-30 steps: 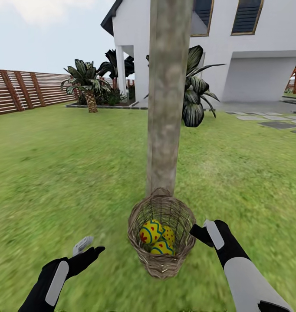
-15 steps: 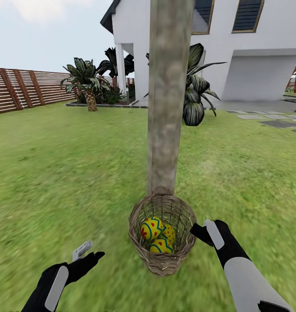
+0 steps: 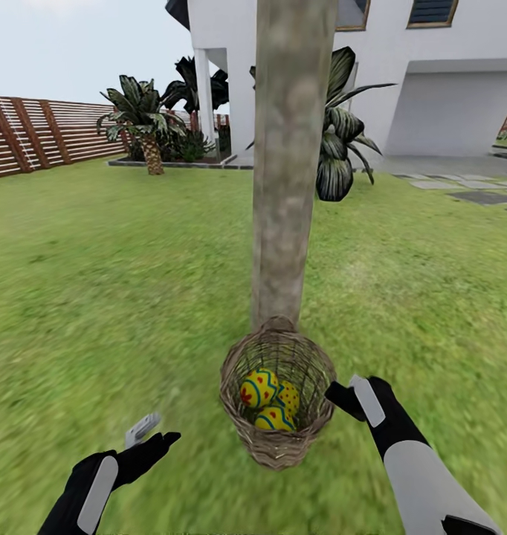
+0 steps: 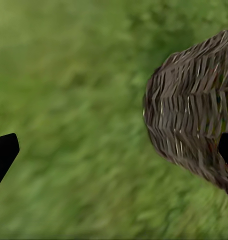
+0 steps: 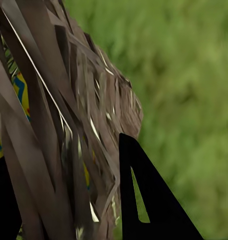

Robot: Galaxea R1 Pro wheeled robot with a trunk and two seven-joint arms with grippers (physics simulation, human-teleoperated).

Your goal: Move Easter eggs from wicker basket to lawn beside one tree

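Eggs: the three Easter eggs (image 3: pixel 270 401) are lying heaped together in the bottom of the wicker basket (image 3: pixel 277 446); yellow and blue shell is showing through the weave in the right wrist view (image 5: pixel 21 95).
Basket: sitting upright on the lawn (image 3: pixel 97 297), right at the foot of the tree (image 3: pixel 287 163).
Right gripper (image 3: pixel 341 392): pinching the basket's rim, one finger outside the weave, the other inside.
Left gripper (image 3: pixel 151 433): hovering over grass well apart from the basket, fingers spread wide, gripping nothing.
Background: a slatted fence (image 3: pixel 38 137), palm-like plants (image 3: pixel 138 119) and a white house (image 3: pixel 447 74) are standing beyond the grass.
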